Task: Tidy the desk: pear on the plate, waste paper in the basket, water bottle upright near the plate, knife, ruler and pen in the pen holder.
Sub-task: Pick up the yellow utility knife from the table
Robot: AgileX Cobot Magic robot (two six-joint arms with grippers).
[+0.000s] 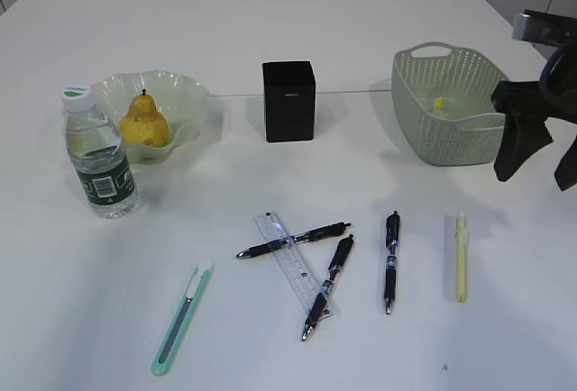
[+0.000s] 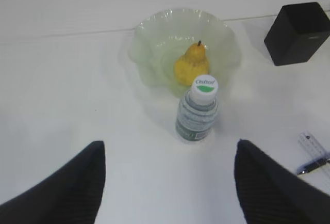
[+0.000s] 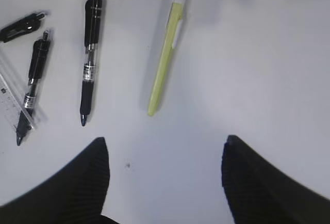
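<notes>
Two grippers spread, empty: right gripper (image 1: 539, 170) cut off at right edge, left gripper (image 2: 167, 182) unseen in exterior view. Pear (image 1: 144, 122) on plate (image 1: 185, 94), bottle (image 1: 101, 159) upright beside. Yellow scrap in basket (image 1: 451, 143) hard to identify.

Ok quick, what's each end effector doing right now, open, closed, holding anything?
Left end effector: open, empty, high up, short of the water bottle and pointing towards it.
Right end effector: open, empty, above the yellow pen.

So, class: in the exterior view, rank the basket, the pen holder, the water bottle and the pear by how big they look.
Largest to smallest:
1. basket
2. water bottle
3. pen holder
4. pear
</notes>
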